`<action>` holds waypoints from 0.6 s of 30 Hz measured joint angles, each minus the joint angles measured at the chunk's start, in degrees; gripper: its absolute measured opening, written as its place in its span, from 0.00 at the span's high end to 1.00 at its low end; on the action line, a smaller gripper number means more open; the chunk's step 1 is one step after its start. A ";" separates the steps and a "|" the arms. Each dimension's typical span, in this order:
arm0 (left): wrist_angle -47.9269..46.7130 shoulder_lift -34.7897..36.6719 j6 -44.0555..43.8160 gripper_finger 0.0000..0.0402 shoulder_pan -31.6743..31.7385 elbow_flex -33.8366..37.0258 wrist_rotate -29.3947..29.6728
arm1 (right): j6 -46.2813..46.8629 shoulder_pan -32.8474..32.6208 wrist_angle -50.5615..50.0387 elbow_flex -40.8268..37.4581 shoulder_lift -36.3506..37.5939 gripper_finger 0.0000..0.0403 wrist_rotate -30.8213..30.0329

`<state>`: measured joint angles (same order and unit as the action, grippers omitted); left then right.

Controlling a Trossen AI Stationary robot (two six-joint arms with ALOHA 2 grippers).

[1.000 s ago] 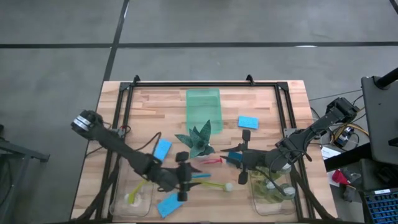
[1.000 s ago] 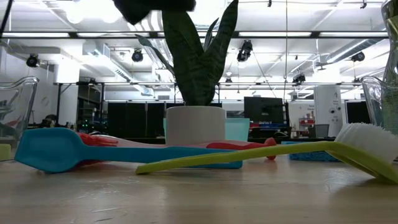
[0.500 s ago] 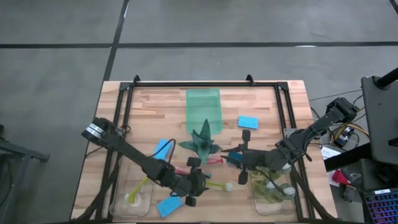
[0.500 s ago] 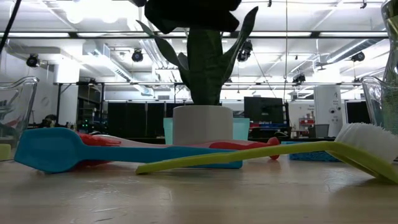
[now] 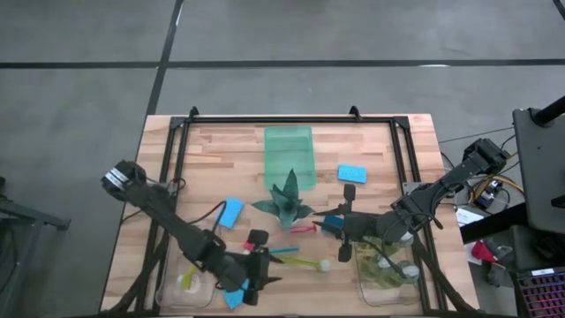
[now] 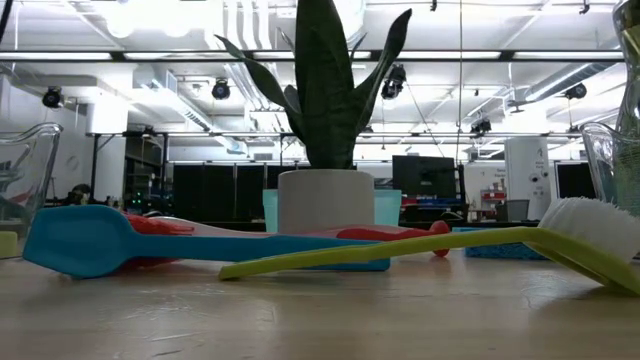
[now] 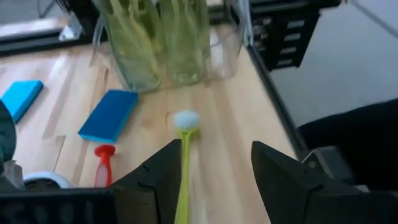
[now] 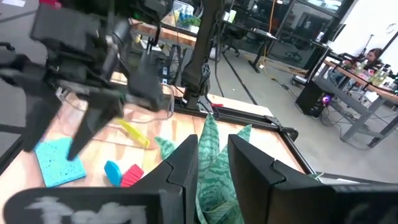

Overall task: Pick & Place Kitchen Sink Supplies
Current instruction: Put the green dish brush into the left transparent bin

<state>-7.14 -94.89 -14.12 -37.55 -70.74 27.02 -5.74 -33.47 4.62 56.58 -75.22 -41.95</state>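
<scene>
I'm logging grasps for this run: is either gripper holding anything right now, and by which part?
Nothing is held. The left gripper is open above the yellow brush. The right gripper is mostly shut near the plant.

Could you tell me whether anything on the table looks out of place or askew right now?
The plant stands upright amid the supplies. Three utensils lie beside it, and a blue sponge sits askew. Nothing looks spilled or damaged.

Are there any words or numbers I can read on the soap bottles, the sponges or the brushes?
None can be read.
Soap bottles: no label shows.
Blue sponge: plain, no print.
Yellow brush, blue spatula and red brush: no writing shows.
Screens in the room behind: too small to read.
</scene>
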 joint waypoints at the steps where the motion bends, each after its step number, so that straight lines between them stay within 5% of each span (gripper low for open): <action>1: 0.46 0.07 -0.34 0.54 -0.40 -0.04 1.10 | -0.19 0.00 0.07 0.00 0.00 0.79 0.00; 6: 2.49 -2.90 0.38 0.54 -1.13 -0.07 9.06 | -0.75 0.00 0.33 -0.02 0.34 0.82 0.00; 18: 6.82 -12.88 5.60 0.54 -0.97 -2.80 11.43 | 0.33 -0.02 0.40 -0.02 0.70 0.80 0.00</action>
<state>-0.32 -107.78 -8.52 -38.51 -73.54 38.46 -5.41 -33.50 5.02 56.55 -74.52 -41.95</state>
